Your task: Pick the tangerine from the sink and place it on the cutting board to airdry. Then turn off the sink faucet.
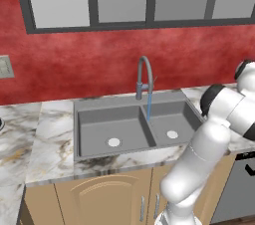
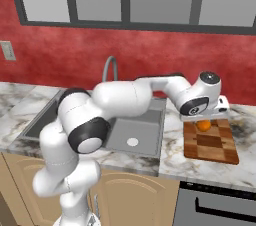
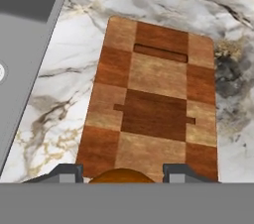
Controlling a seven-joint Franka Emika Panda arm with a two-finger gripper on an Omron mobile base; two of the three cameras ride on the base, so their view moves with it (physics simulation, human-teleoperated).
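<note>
Holding the small round bright-orange tangerine (image 2: pixel 203 125) between the two dark fingertips, my end effector (image 2: pixel 204 124) hangs just above the rectangular checkered wooden cutting board (image 2: pixel 210 142). The hand view confirms it: the fruit's top bulges between the tips at the bottom edge, over the board's brown squares. The jaws stand partway apart, closed on the fruit.

I judge the placing step is in hand. To do it well I would lower straight down until the tangerine rests on the board, then open gently so it does not roll, and keep it toward the board's middle rather than the edge nearest the grey double-basin sink (image 1: pixel 124 127).

The tangerine is round, so it has no long axis or heading I can read. The board's long axis runs away from the robot, roughly parallel to the sink's side wall.

Beyond it, the marble desk (image 2: pixel 175 150) surrounds board and sink, and the tall grey gooseneck faucet (image 1: pixel 144 77) shows a thin blue stream running, so shutting it off remains.
</note>
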